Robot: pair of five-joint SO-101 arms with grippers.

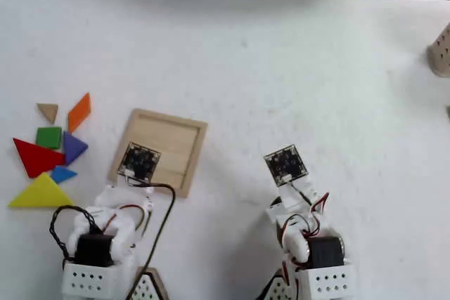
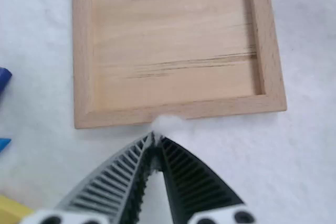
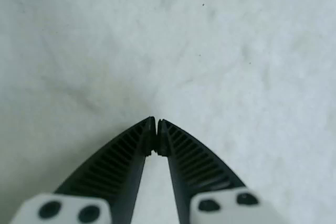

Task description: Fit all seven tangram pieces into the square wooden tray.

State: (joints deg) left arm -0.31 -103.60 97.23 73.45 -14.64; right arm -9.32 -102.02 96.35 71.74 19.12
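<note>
Seven pieces loose, tray bare: first pick not yet made

All seven tangram pieces (image 1: 42, 154) lie in a cluster on the bench (image 1: 281, 68), just beside one side of the wooden tray (image 1: 169, 142). They are the yellow triangle (image 1: 41, 192), red triangle (image 1: 35, 158), blue triangle (image 1: 62, 173), purple triangle (image 1: 73, 147), green square (image 1: 48, 137), orange parallelogram (image 1: 79, 112) and tan triangle (image 1: 48, 111). The purple triangle lies nearest the tray, close to its rim but apart from it. The tray floor holds nothing, so I judge the job to be at its opening step.

The left arm (image 1: 105, 223) hangs at the tray's near rim. Its jaws are pressed together on nothing, with the tips just short of the wood. The right arm (image 1: 302, 233) sits well apart from the tray, on the side away from the pieces. Its jaws are likewise closed and empty over bare bench.

Next, most likely, the left arm must swing from the rim toward the cluster, part its jaws and take a big triangle first. Flat pieces call for a low, edge-on pinch.
</note>
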